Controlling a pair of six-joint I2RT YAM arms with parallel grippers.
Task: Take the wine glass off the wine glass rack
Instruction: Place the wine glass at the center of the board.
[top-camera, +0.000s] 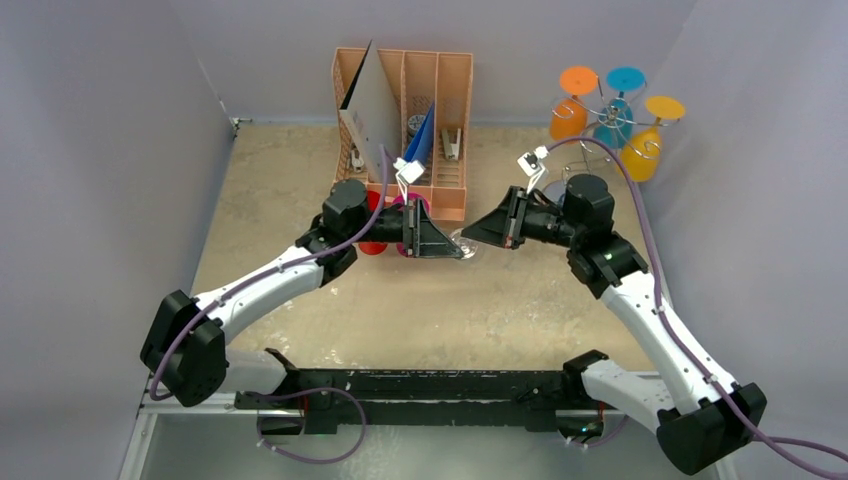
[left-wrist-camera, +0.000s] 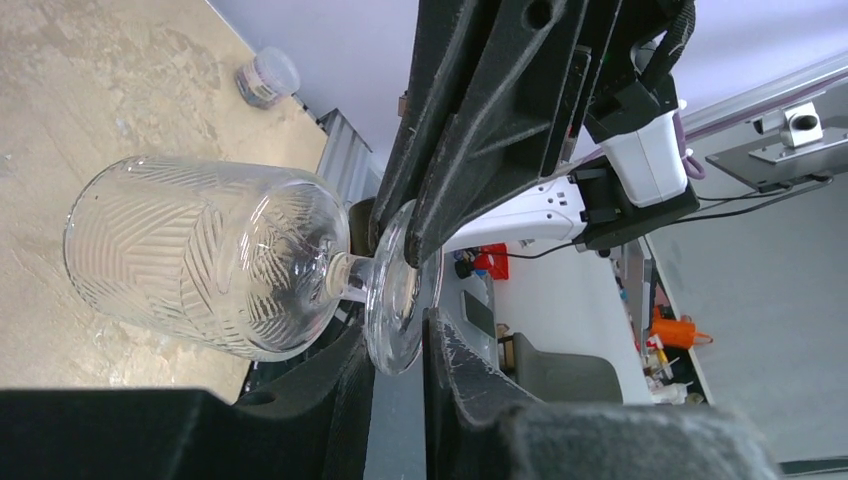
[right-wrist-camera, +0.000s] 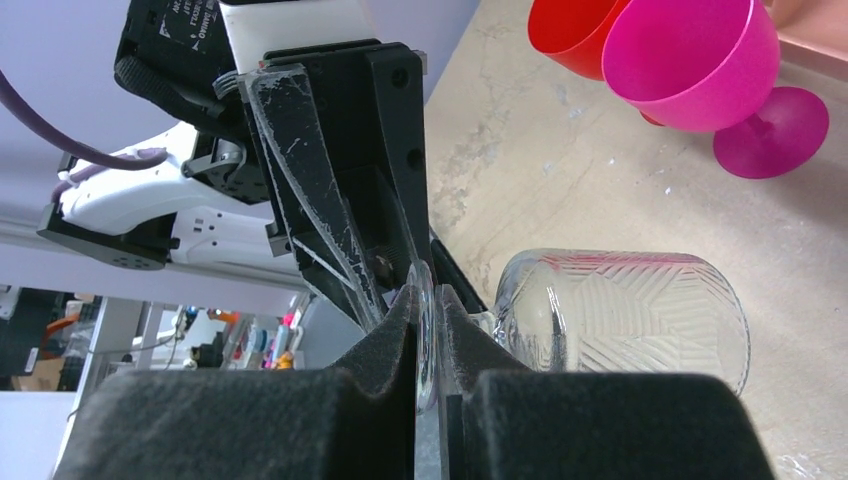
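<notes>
Wine glass (left-wrist-camera: 200, 265), clear, ribbed: off the wine glass rack (top-camera: 603, 118), hanging upside down above the counter (top-camera: 420, 310). Right pincer (right-wrist-camera: 425, 300) clenched on its foot. Left pincer (left-wrist-camera: 400, 345) brackets the same foot, clamping unclear. Likely a handover between arms.

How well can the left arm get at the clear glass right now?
Probably yes: the left pincer straddles the foot of the clear glass, nothing between them, though the right pincer pinches that foot too.
</notes>
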